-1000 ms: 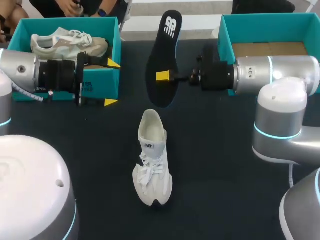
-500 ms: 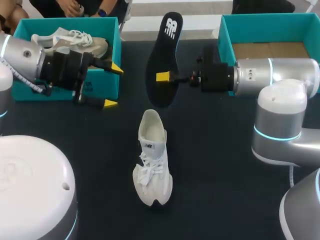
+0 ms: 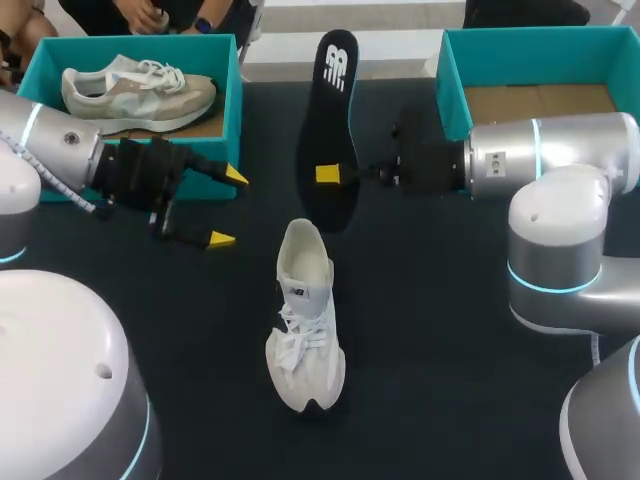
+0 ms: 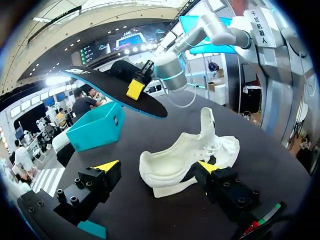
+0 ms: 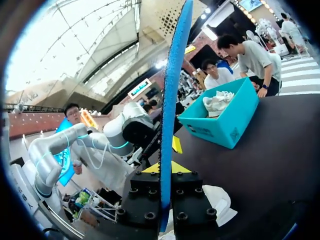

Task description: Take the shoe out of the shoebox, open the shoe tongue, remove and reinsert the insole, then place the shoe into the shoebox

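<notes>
The right tool (image 3: 330, 175) pinches the insole (image 3: 331, 110) on edge beyond the shoe (image 3: 303, 320) (on the worktop (image 3: 450, 330)), the left tool (image 3: 228, 207) spread wide near its heel.

Bright, even light pours from overhead onto the dark table (image 3: 450, 380), and the white shoe (image 3: 305, 330) throws barely any shadow. A soft sheen runs along the right arm (image 3: 560, 150). In the right wrist view a glaring ceiling backlights the insole (image 5: 172, 100).

Black table (image 3: 450, 330) w/ teal box (image 3: 231, 100) far left, beige sneaker (image 3: 140, 88) inside.
</notes>
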### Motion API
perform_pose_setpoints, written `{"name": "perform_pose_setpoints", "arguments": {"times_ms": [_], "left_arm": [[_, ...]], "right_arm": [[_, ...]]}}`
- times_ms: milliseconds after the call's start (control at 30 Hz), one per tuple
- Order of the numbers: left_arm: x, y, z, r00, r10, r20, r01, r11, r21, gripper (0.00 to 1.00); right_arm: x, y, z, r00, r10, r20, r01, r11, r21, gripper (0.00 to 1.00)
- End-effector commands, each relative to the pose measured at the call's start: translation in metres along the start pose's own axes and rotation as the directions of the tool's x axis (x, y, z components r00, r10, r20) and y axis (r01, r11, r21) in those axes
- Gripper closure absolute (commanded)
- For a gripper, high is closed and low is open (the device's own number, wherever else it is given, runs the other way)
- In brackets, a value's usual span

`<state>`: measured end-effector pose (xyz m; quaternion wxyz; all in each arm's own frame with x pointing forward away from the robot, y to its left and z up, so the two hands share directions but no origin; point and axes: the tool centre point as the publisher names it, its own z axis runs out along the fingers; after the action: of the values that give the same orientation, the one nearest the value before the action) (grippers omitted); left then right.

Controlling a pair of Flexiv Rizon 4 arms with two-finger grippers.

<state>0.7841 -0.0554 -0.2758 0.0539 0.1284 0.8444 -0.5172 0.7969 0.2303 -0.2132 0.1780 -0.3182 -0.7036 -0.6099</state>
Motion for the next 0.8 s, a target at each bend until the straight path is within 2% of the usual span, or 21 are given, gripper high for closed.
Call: {"name": "perform_pose_setpoints", "arguments": {"times_ms": [33, 167, 433, 500, 800], "left_arm": [[0.008, 0.01, 0.016, 1.0, -0.008, 0.001, 0.008, 1.0, 0.0, 0.0], [0.018, 0.017, 0.025, 1.0, -0.017, -0.014, 0.017, 1.0, -0.009, 0.0], [0.037, 0.029, 0.036, 0.998, -0.042, -0.039, 0.041, 0.999, -0.019, 0.0], [0.04, 0.03, 0.039, 0.998, -0.048, -0.041, 0.047, 0.999, -0.018, 0.0], [0.046, 0.037, 0.05, 0.997, -0.055, -0.051, 0.054, 0.998, -0.03, 0.0]], "right_arm": [[-0.013, -0.004, 0.014, 1.0, -0.028, -0.007, 0.028, 0.999, 0.035, 1.0], [-0.018, -0.009, 0.023, 0.997, -0.072, -0.011, 0.073, 0.997, 0.037, 1.0], [-0.028, -0.023, 0.046, 0.996, -0.062, -0.057, 0.064, 0.997, 0.041, 1.0], [-0.027, -0.026, 0.051, 0.997, -0.057, -0.043, 0.059, 0.996, 0.059, 1.0], [-0.027, -0.026, 0.051, 0.997, -0.057, -0.043, 0.059, 0.996, 0.059, 1.0]]}}
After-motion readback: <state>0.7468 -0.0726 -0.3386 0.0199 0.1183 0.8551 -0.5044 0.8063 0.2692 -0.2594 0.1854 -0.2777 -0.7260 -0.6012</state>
